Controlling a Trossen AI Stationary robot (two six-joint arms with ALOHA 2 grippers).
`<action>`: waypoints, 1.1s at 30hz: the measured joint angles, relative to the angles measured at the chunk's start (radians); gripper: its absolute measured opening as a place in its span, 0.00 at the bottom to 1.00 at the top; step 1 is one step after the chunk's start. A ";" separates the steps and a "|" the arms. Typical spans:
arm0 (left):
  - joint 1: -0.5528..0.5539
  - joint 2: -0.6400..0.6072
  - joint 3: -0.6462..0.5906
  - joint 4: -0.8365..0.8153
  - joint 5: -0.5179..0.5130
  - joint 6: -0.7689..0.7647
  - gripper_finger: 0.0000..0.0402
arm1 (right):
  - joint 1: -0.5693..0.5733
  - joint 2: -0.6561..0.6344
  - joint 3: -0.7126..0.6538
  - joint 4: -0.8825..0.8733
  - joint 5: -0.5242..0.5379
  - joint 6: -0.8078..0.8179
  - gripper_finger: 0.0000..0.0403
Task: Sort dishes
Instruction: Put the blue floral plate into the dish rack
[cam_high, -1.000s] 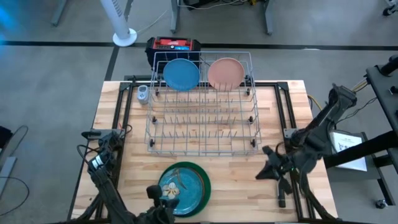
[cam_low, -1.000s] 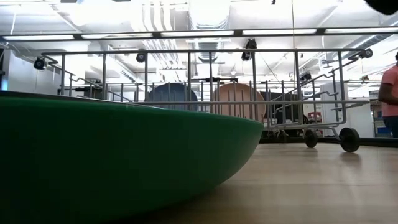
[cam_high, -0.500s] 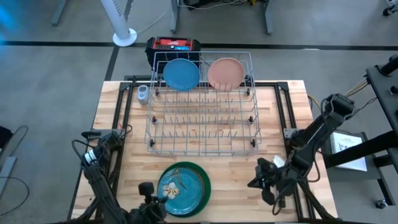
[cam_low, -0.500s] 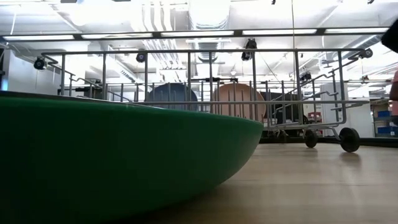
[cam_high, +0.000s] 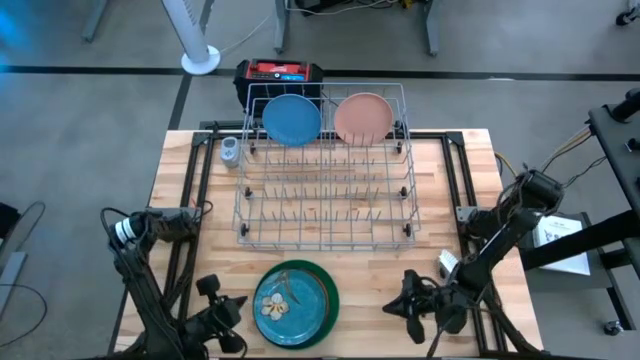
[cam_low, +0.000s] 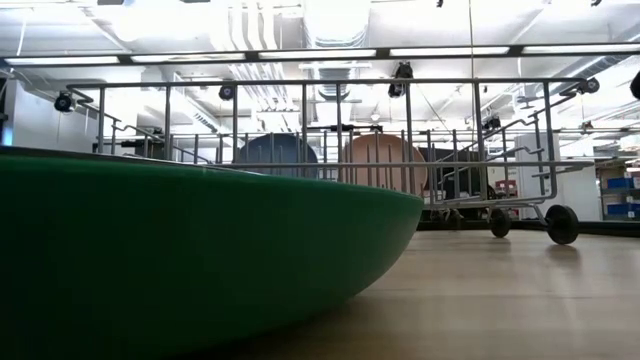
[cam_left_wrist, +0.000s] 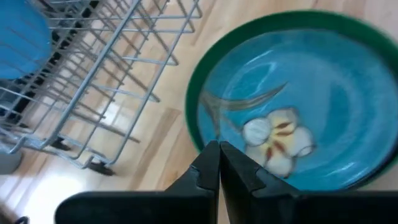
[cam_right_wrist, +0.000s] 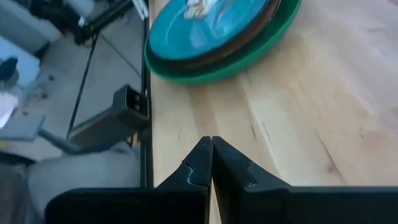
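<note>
Dishes: green plate (cam_high: 322, 300) flat at worktop (cam_high: 380, 270) front edge; right wrist view shows a brown rim beneath; blue (cam_high: 291, 118) and pink (cam_high: 362, 117) plates upright in rack (cam_high: 325, 195); both grippers' (cam_high: 222, 312) (cam_high: 410, 303) fingers clenched, empty

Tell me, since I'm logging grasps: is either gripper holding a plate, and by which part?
Nothing is held. The left gripper and right gripper are both shut and empty, near the round green plate.

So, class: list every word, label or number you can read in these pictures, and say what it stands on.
None can be read.
Red-topped black box behind the rack: label marks too small.
White sheet right of the table: print too small.
Plates: none; the teal one shows only a flower.
</note>
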 joint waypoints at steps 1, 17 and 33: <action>-0.004 -0.002 -0.021 0.000 -0.001 -0.013 0.00 | 0.000 0.020 0.000 0.030 0.022 -0.002 0.00; -0.004 0.001 -0.241 0.024 -0.083 -0.398 0.00 | -0.011 0.284 0.122 0.236 0.271 0.008 0.00; -0.010 -0.001 -0.255 0.317 0.143 -0.272 0.00 | -0.067 0.413 0.404 0.192 0.279 -0.187 0.00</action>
